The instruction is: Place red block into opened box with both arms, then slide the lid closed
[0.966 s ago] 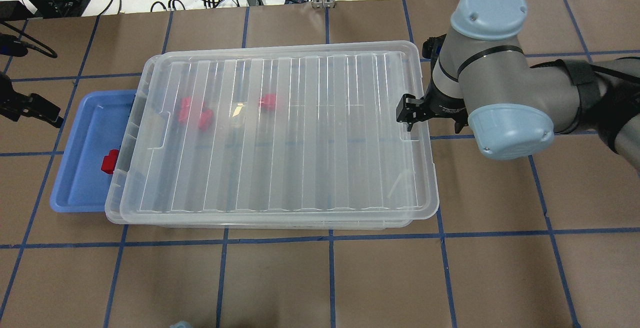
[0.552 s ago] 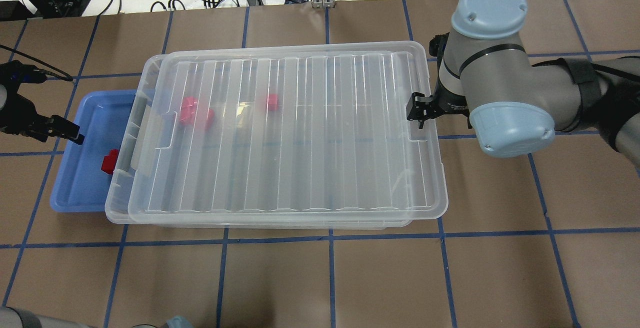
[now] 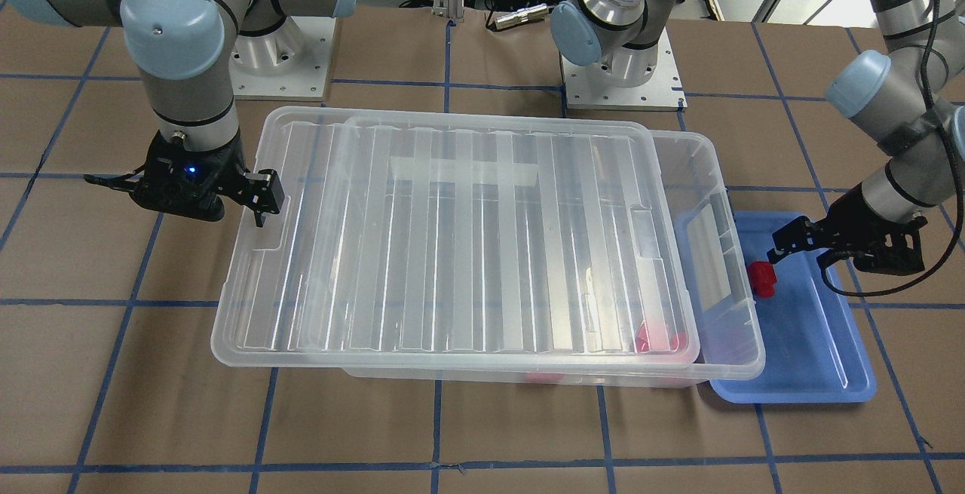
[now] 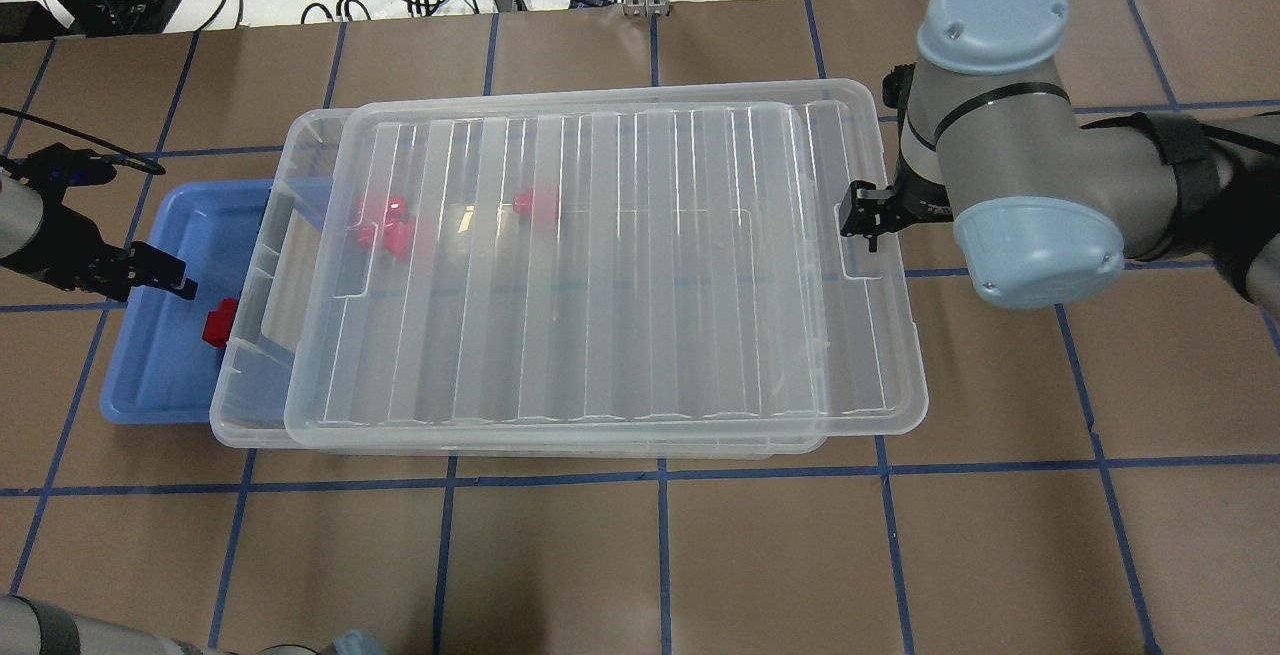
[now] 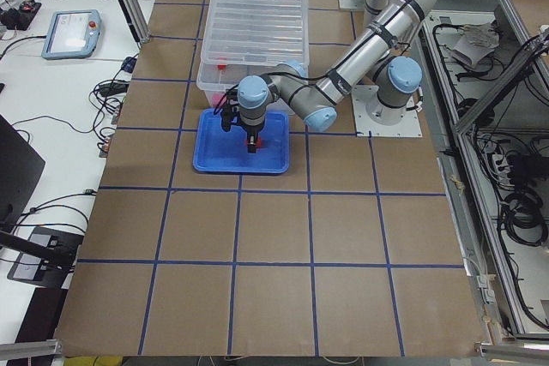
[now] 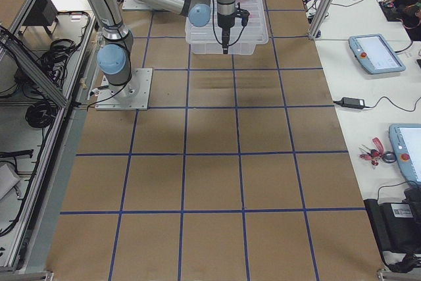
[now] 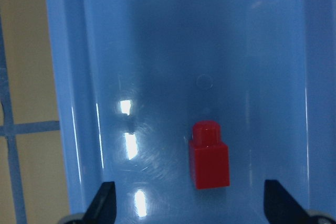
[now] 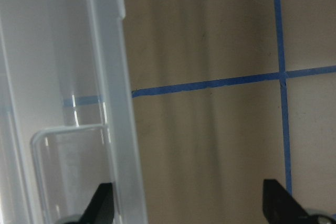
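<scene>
Currently my left claw (image 4: 165,277) is wide open, empty, over the red block (image 7: 210,156) in the blue tray (image 4: 150,375) at 9 o'clock of the box (image 4: 240,430). My right claw (image 4: 865,220) is open, empty, straddling the 3 o'clock rim of the lid (image 4: 600,275).

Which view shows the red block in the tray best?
Left wrist-mounted: the red block lies large and unobstructed on the blue tray. Overhead and front-facing show it small; the rest, not clearly.

Red block (image 7: 210,156) in blue tray (image 4: 150,375); clear lid (image 4: 600,265) offset atop box (image 4: 255,405).
</scene>
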You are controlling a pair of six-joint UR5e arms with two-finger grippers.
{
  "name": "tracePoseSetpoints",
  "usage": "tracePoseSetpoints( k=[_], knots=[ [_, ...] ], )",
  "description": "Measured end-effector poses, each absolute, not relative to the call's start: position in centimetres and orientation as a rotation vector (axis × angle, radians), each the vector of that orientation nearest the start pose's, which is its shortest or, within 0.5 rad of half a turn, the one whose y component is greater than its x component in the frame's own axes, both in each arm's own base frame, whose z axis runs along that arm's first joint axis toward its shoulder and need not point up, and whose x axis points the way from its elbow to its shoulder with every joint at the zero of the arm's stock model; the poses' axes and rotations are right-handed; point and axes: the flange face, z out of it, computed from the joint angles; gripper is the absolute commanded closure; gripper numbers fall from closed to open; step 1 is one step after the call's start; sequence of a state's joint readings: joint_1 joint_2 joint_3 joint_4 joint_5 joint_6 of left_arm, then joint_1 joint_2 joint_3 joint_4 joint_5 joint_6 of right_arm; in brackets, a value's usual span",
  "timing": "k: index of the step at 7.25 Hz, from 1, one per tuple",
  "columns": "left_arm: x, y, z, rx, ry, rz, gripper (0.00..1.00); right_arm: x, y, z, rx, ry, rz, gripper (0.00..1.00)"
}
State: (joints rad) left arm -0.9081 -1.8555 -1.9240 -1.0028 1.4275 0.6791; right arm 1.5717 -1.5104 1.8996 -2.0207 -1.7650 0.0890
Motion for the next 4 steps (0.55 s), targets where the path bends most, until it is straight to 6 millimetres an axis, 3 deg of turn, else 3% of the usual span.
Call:
tracePoseSetpoints(
  k=[4],
  knots=[
    [20.7, -50.8, 19.7, -0.047, 3.346, 0.0, 0.0, 9.5, -49.7, 35.0, 0.033, 3.377, -0.101, 0.0]
  ],
)
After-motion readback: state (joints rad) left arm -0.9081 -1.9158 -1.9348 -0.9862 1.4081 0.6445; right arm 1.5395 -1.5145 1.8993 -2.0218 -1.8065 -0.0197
